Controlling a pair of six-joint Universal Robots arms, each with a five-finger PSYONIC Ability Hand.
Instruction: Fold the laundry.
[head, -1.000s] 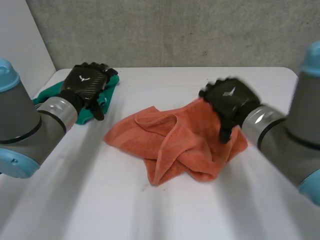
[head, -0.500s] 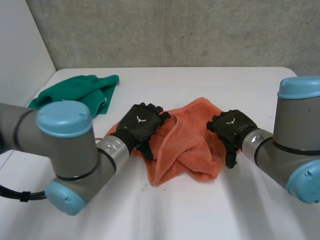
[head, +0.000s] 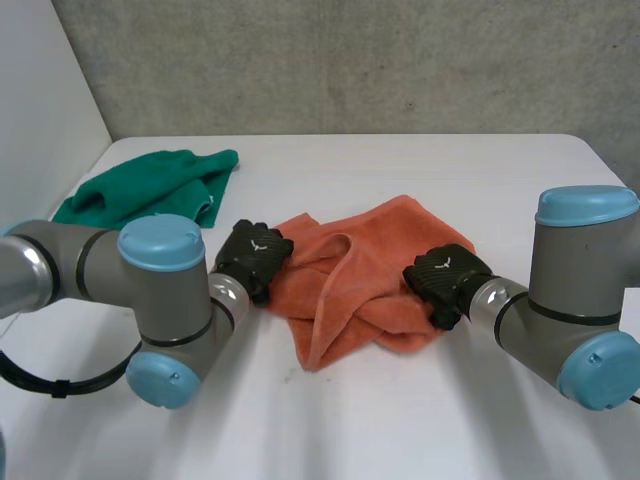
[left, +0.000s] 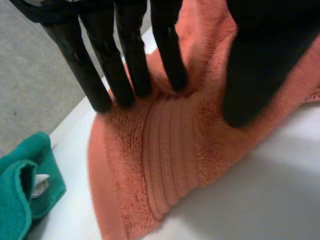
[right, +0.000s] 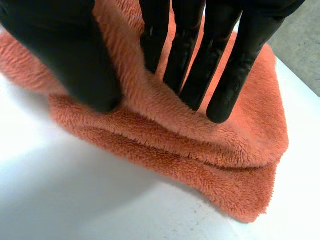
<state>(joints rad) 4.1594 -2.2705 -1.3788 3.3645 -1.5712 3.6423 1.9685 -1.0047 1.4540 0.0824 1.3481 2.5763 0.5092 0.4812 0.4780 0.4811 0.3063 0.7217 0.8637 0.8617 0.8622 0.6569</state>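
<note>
White bench (head: 400, 430) lies bare along the near edge, where the left arm (head: 160, 290) comes in from 8 o'clock and the right arm (head: 580, 290) from 4 o'clock. The left hand (head: 252, 255) rests on the 9 o'clock edge of the orange towel (head: 365, 270) — its fingers (left: 127, 65) are straight and a little spread, tips pressed into the pile, the thumb set down on the cloth beside them, gripping nothing. The right hand (head: 443, 278) sits at the towel's 4 o'clock edge, over a doubled fold; its fingers (right: 192, 70) are straight too, side by side, tips and thumb resting on the fold. The towel lies crumpled in the bench's middle. Farther off at 10 o'clock, well apart from it, a green cloth (head: 150, 190) lies bunched near the far corner — behind it, a grey wall (head: 350, 60).
</note>
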